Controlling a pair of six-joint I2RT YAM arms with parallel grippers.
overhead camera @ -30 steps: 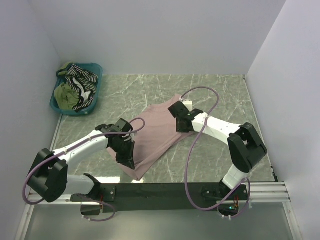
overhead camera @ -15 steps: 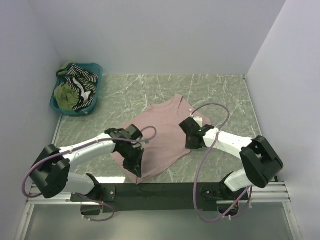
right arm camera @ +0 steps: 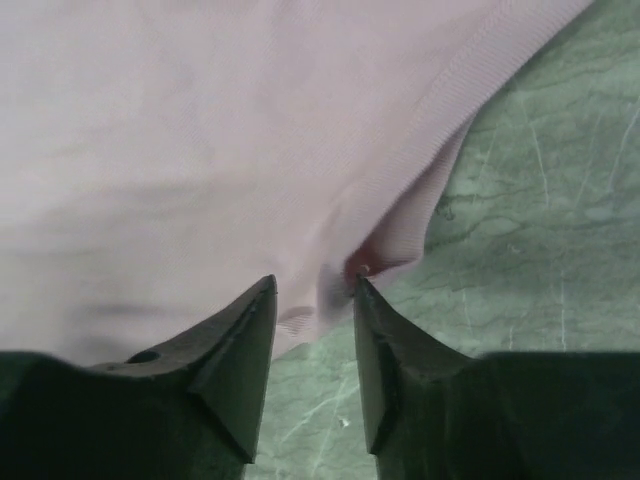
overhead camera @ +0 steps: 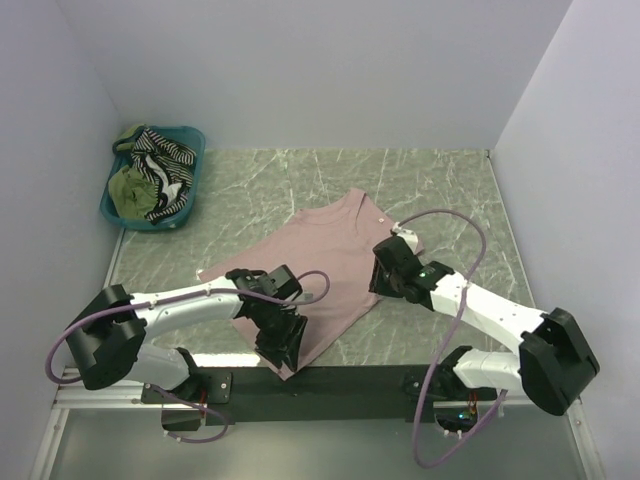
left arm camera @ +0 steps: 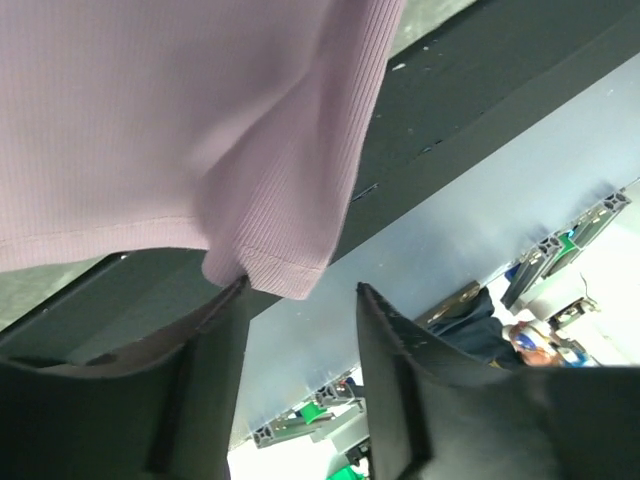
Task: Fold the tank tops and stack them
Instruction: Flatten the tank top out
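The pink top (overhead camera: 320, 260) lies spread flat on the table (overhead camera: 440, 180), running slantwise between the two grippers. Its near hem corner sits at the left gripper (overhead camera: 283, 350), by the black rail (overhead camera: 340, 381) along the table's near edge. In the left wrist view that corner of the pink top (left arm camera: 150, 120) hangs just ahead of the left gripper (left arm camera: 300, 290), brushing the tip of one finger. The jaws stand spread, with a clear gap and no cloth clamped between them. The rail (left arm camera: 480, 100) passes behind the corner.

The right gripper (overhead camera: 380, 283) rests on the top's right edge. In its own view the pink top (right arm camera: 200, 120) fills the space ahead of the right gripper (right arm camera: 312, 285). The ribbed edge folds in beside one fingertip, and bare table (right arm camera: 540, 200) lies off to that side. These jaws are also apart, with a small wrinkle of cloth lying loose between the tips.

Far beyond the left gripper, in the corner, a basket (overhead camera: 107, 208) holds a striped top (overhead camera: 165, 150) and an olive top (overhead camera: 130, 188), heaped together.
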